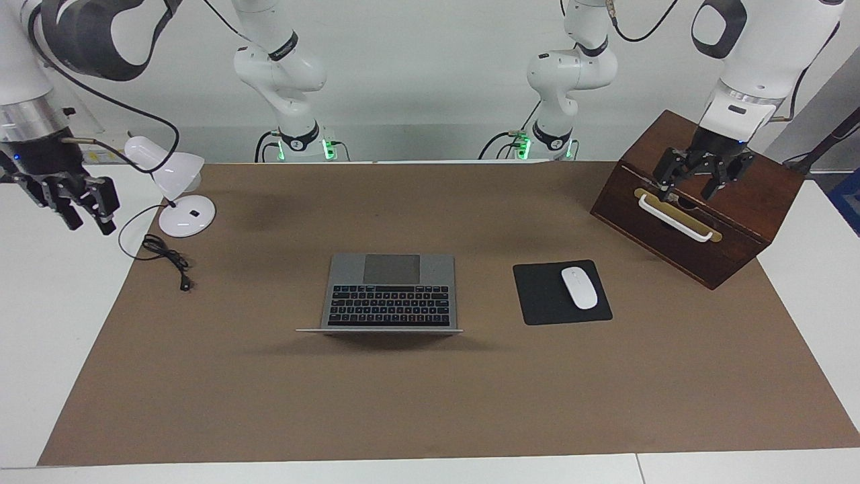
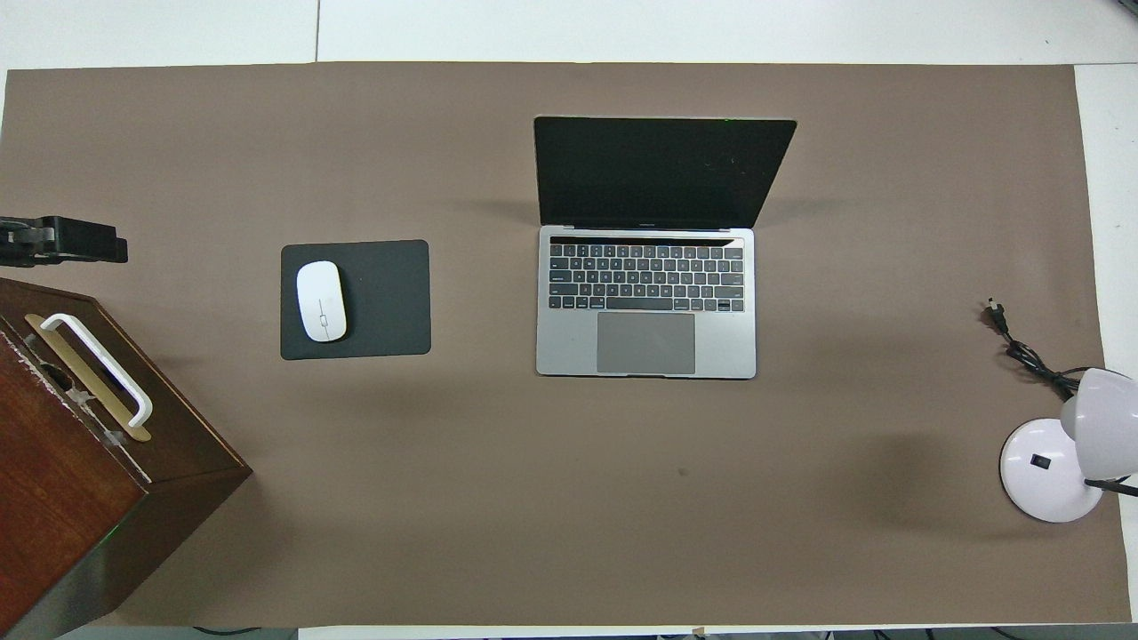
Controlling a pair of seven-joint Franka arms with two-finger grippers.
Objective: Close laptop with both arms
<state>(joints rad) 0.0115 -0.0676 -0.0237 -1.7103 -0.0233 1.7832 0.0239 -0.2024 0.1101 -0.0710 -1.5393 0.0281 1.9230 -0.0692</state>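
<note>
The slim silver-grey laptop [image 2: 646, 302] with black keys and a large grey trackpad sat near the middle of the brown-covered table [image 1: 430, 403], roughly midway between its long edges, with its lid standing fully up and its dark screen turned toward the robots. Nothing of the task had yet been done, as far as could be judged: the lid was raised and neither arm was near it. The left pincer [image 1: 702, 176] hung up in the air over the dark wooden box [image 1: 712, 222] with the white handle, close to the table corner at the left arm's end on the robots' own edge, its black fingers spread apart and grasping nothing. The right pincer [image 1: 74, 198] hung over the white border at the right arm's end of the table, just beside the white desk lamp [image 1: 178, 191], its fingers likewise released and empty. A black mouse pad [image 2: 356, 300] carrying a white mouse [image 2: 321, 300] lay beside the laptop toward the left arm's end. The whole job seemed to remain: both arms would have to travel in to the lid's top edge and fold it down onto the keyboard.
</note>
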